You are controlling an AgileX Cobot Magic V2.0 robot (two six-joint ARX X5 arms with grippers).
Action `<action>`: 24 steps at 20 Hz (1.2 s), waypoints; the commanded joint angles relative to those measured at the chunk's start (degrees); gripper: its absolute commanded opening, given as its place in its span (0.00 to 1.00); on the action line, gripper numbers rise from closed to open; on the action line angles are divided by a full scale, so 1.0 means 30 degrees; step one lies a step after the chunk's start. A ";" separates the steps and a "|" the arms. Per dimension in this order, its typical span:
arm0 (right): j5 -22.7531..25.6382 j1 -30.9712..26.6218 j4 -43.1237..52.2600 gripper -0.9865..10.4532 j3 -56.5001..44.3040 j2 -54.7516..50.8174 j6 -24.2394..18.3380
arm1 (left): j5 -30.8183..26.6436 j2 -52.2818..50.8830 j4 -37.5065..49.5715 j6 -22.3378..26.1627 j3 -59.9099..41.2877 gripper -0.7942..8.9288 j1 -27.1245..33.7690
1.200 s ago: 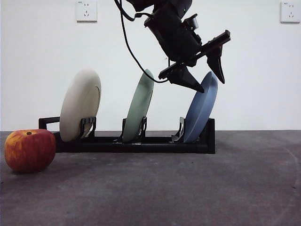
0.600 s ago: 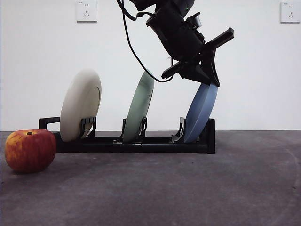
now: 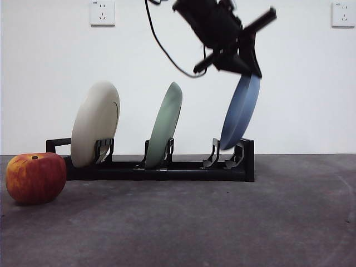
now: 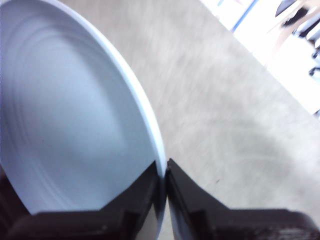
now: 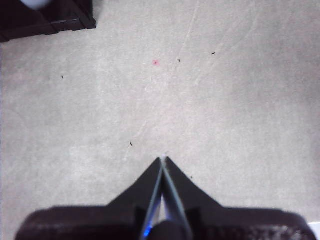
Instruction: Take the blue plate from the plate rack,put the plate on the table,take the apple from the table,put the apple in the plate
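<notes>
Front view: my left gripper (image 3: 248,69) clamps the blue plate (image 3: 240,114) by its top rim; the plate hangs tilted, its lower edge just above the rack (image 3: 167,167). The apple (image 3: 35,177) sits on the desk (image 3: 222,222), far left.

Left wrist view: gripper pinched on the plate rim.

Right wrist view: right gripper (image 5: 162,162) closed, empty, over bare desk.

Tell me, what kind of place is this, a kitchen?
More likely a lab test bench than a kitchen: a bare white wall with sockets, a rough grey table, and only a plate rack, an apple and the left gripper lifting the blue plate.
</notes>
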 commanded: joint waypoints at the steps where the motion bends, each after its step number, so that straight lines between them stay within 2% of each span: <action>1: -0.0007 0.0000 0.0058 0.09 0.0131 -0.0022 -0.0138 | 0.0466 -0.0321 -0.0874 0.0015 0.1574 0.07 -0.0058; 5: -0.0007 0.0000 0.0168 0.09 0.0131 -0.0022 -0.0109 | 0.1887 -0.0321 -0.3789 0.0474 0.4597 0.07 -0.0182; 7: -0.0007 0.0000 0.0182 0.09 0.0131 -0.0022 -0.0080 | 0.2477 -0.0437 -0.6025 0.1974 0.6113 0.07 -0.0328; 10: 0.0000 0.0000 0.0197 0.09 0.0131 -0.0022 -0.0073 | 0.2324 -0.0984 -0.9442 0.4707 0.7555 0.07 -0.0707; 13: 0.0000 0.0000 0.0437 0.09 0.0124 -0.0022 -0.0058 | 0.1741 -0.1683 -1.1839 0.6054 0.8531 0.07 -0.0933; 16: -0.0007 0.0000 0.0568 0.09 0.0124 -0.0022 0.0211 | 0.0080 -0.2798 -1.3165 0.6834 0.8597 0.07 -0.1421; 21: 0.0015 0.0000 0.0627 0.09 0.0124 -0.0022 0.0335 | -0.0117 -0.5049 -1.3253 0.6965 0.8575 0.07 -0.2565; 24: 0.0066 0.0000 0.0627 0.09 0.0124 -0.0022 0.0692 | -0.1647 -0.6900 -1.3274 0.7461 0.7533 0.07 -0.3730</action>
